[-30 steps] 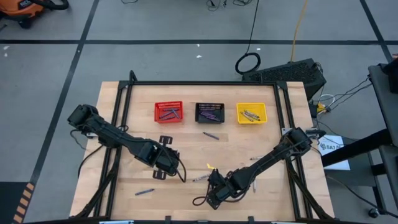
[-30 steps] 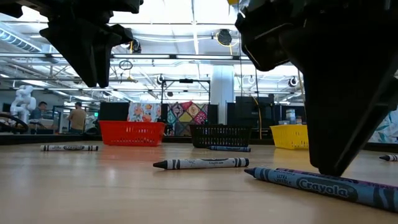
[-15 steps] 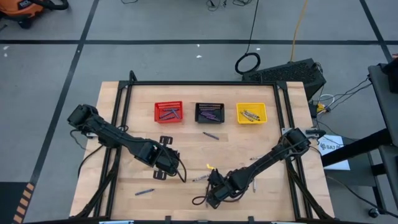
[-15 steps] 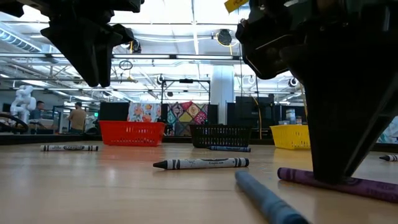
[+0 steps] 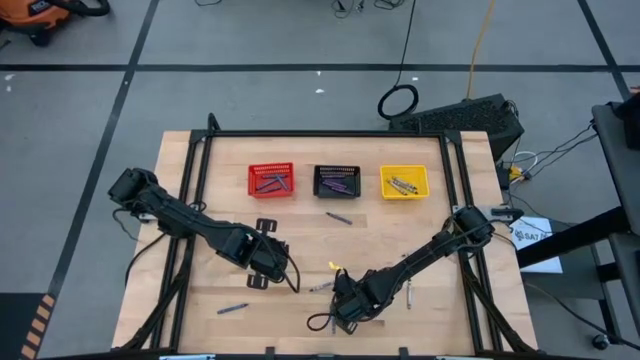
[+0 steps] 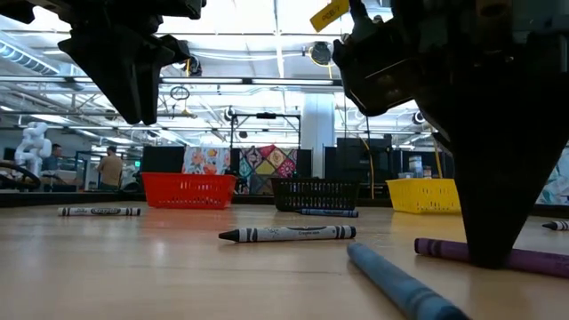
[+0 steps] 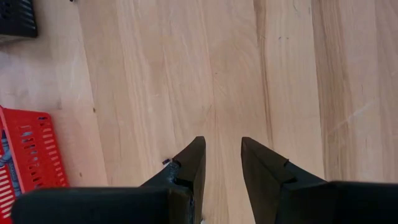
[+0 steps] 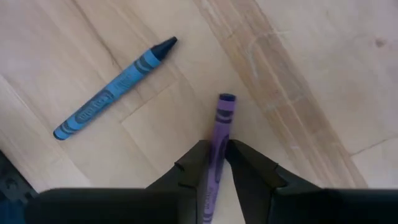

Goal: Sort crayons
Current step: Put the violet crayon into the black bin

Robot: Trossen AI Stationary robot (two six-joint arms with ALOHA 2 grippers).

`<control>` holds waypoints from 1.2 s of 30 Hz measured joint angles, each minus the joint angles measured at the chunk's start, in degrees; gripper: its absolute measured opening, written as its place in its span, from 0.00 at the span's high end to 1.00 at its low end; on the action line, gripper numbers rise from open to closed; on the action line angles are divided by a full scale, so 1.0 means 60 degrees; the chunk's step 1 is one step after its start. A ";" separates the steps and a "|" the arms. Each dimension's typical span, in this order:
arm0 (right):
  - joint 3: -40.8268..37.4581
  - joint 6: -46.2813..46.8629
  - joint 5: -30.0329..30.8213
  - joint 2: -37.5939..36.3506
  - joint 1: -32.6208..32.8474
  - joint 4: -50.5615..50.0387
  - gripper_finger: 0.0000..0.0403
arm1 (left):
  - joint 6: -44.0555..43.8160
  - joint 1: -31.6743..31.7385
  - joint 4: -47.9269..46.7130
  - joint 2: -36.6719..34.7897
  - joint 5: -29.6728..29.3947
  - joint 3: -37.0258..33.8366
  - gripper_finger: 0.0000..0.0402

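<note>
High view. Left gripper (image 5: pixel 268 262) poised over bare wooden surface (image 5: pixel 300 240), left of centre; fingers slightly spread, nothing between them. Right gripper (image 5: pixel 343 303) low at the near edge. Red basket (image 5: pixel 271 180), black basket (image 5: pixel 337 180) and yellow basket (image 5: pixel 404 181) lined up along the far side, well apart from both sets of fingers, each with crayons inside. Loose crayon (image 5: pixel 338 217) lying just in front of the black basket; another (image 5: pixel 232 308) near the front left, beside the left fingers but not touching.

Low view. Grey crayon (image 6: pixel 287 234) flat on the surface mid-frame. Blue crayon (image 6: pixel 404 286) flat in the foreground, just beside the right fingers (image 6: pixel 493 178). Purple crayon (image 6: pixel 444 250) lying with its visible part sticking out from behind those fingers. One more grey crayon (image 6: pixel 99 212) far left. People in the room beyond, small and indistinct.

Left wrist view. Fingers (image 7: pixel 189 165) parted with a narrow gap, bare wood showing between them. Corner of red basket off to one side.

Right wrist view. Fingers (image 8: pixel 193 168) closing in on the purple crayon, one each side of its shaft, not yet pinching it; tip end projecting forward beyond the fingertips, still flat on the wood. Blue crayon apart from the fingers, lying at an angle, untouched.
</note>
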 joint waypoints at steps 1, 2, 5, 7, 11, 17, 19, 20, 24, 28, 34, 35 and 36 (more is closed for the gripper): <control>0.0000 -0.0169 0.0000 0.0045 -0.0030 -0.0001 0.84 | 0.0000 0.0000 -0.0006 0.0000 0.0002 0.0000 0.76; 0.0000 -0.0329 -0.0022 0.0073 -0.0064 -0.0003 0.85 | 0.0000 0.0000 -0.0002 0.0000 0.0002 0.0000 0.76; 0.0000 -0.0742 -0.0102 0.0081 -0.0143 -0.0007 0.89 | 0.0000 0.0000 -0.0002 0.0000 0.0002 0.0000 0.76; 0.0000 -0.0924 -0.0100 0.0069 -0.0182 -0.0007 0.93 | 0.0000 0.0000 -0.0002 0.0000 0.0002 0.0000 0.76; 0.0000 -0.1398 -0.0100 0.0024 -0.0228 0.0018 0.98 | 0.0001 0.0000 -0.0002 0.0000 0.0001 0.0000 0.76; 0.0066 -0.2049 -0.0091 -0.0115 -0.0259 -0.0070 0.99 | 0.0004 0.0000 -0.0002 0.0000 0.0002 0.0000 0.76; 0.0099 -0.2340 -0.0081 -0.0366 -0.0269 -0.0098 0.99 | 0.0004 0.0000 -0.0002 0.0000 0.0002 0.0000 0.76; 0.0102 -0.2441 0.0005 -0.0530 -0.0273 -0.0038 0.99 | 0.0004 0.0000 -0.0012 0.0000 -0.0001 0.0000 0.76; 0.0012 -0.2776 0.0827 -0.1267 -0.0416 -0.0470 1.00 | 0.0004 0.0000 -0.0026 0.0000 -0.0002 0.0000 0.76; 0.0086 -0.3122 0.1478 -0.2109 -0.0662 -0.0745 1.00 | 0.0021 0.0068 -0.0028 0.0000 -0.0012 0.0000 0.76; 0.0080 -0.3924 0.2297 -0.2987 -0.1275 -0.1329 1.00 | 0.0086 0.0360 -0.0200 0.0000 -0.0023 0.0000 0.76; 0.0080 -0.4109 0.2418 -0.3144 -0.1417 -0.1399 1.00 | 0.0093 0.0430 -0.0265 0.0000 -0.0023 0.0000 0.76; 0.0086 -0.4295 0.2462 -0.3286 -0.1573 -0.1462 1.00 | 0.0108 0.0503 -0.0294 0.0000 -0.0023 0.0000 0.76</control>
